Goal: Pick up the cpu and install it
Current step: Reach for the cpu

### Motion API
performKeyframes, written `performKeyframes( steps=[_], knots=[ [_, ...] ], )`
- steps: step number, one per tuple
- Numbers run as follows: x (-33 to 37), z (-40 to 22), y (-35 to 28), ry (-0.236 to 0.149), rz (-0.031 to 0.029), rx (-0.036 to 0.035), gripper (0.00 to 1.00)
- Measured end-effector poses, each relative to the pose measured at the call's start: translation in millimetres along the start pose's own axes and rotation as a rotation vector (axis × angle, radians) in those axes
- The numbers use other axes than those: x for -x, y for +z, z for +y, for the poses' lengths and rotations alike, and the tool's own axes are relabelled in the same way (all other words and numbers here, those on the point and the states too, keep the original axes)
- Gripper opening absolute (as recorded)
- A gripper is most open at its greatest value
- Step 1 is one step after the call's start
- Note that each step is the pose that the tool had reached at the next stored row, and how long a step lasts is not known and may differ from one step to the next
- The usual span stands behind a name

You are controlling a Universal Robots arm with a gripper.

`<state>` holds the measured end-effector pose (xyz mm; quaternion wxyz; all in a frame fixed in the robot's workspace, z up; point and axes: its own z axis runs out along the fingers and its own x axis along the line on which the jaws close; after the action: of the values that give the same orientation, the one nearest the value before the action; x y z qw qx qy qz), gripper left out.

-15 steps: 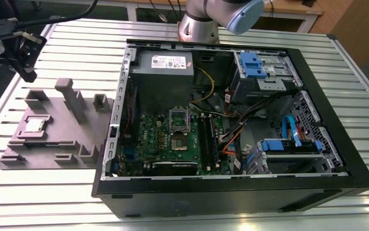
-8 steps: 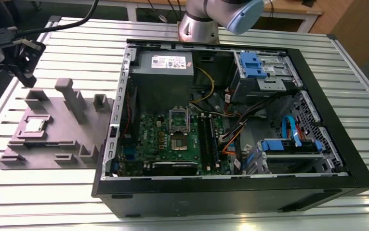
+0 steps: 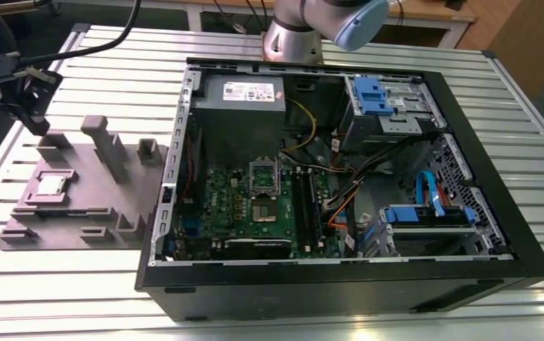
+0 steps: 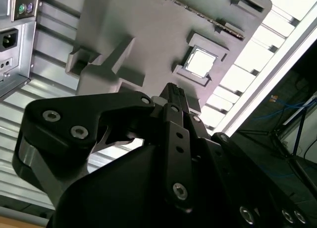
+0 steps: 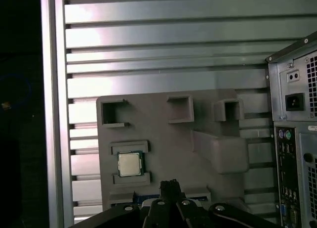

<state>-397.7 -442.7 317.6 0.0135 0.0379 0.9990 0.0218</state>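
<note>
The cpu [image 5: 129,164] is seated in a square recess of the grey tray [image 5: 163,144], which lies on the slatted tabletop [image 3: 348,312] beside the open computer case [image 3: 499,234]. The pincer [image 5: 170,185] is held above the tray near the cpu, closed and gripping nothing.

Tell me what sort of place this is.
Probably a robotics lab or test bench for computer assembly: a slatted metal table carries an opened desktop computer case and a grey tray holding the cpu, with a robot arm's base behind.
</note>
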Motion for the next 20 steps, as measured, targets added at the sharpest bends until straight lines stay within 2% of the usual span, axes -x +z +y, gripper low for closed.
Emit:
performKeyframes(
  steps=[13, 20],
  knots=[
    [-15.3, -3.7, 16.7, 0.0, 0.0, -0.0001, 0.1],
    [-18.0, -6.3, 22.9, 0.0, 0.0002, -0.0002, 0.1]
  ],
)
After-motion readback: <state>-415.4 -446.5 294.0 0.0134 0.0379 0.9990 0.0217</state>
